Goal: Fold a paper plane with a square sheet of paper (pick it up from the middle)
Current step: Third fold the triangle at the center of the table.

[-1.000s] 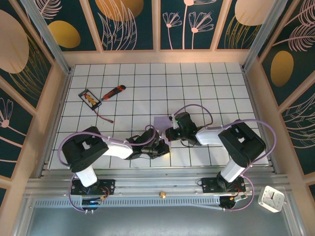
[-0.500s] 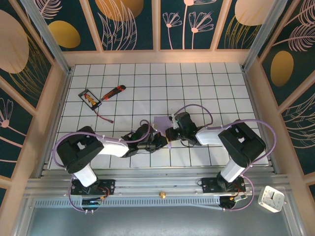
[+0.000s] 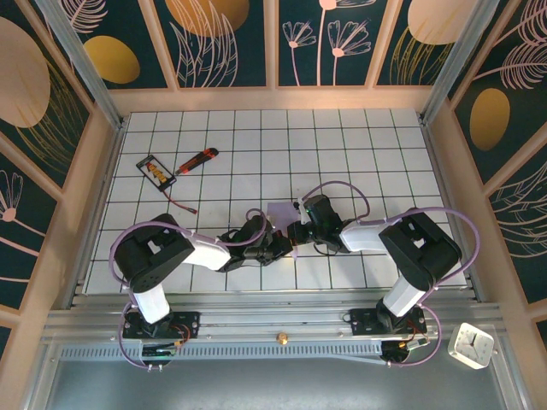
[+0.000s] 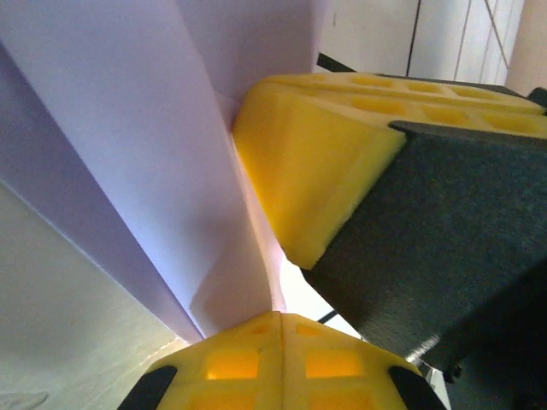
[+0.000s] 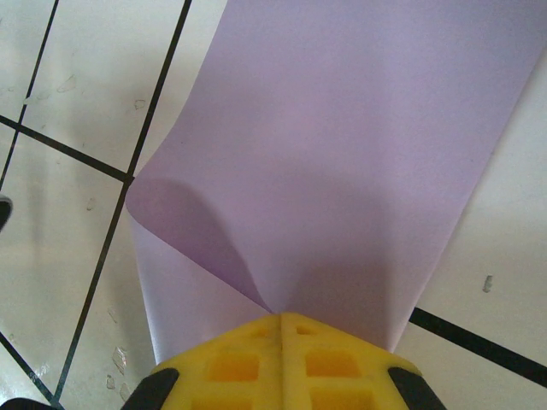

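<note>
The white gridded tabletop (image 3: 359, 145) is ringed by pale wooden rails. Its far right part lies bare. A red-orange utility knife (image 3: 197, 160) and a small black-framed card (image 3: 156, 171) sit at the far left, well apart from the arms. Both arms crowd the near middle, elbows close to the near edge.

The thin pale lavender-purple sheet of paper (image 3: 278, 212) is held between the two end effectors, just left of centre on the near half. The left end effector (image 3: 280, 246) is fully closed, its yellow fingertips (image 4: 256, 363) pinching a creased edge of the sheet (image 4: 128, 128). The right end effector (image 3: 296, 232) is also fully closed on the sheet. In the left wrist view one of its yellow pads (image 4: 316, 171) presses against the paper close beside the left end effector (image 4: 282, 320).

In the right wrist view the sheet (image 5: 342, 154) runs as a broad strip away from the right end effector (image 5: 282, 318). Its long axis slants up and to the right over the tiles, and one layer curls over along the left edge. From above, its free end seems to point toward the far left, though the end effectors hide much of it.
</note>
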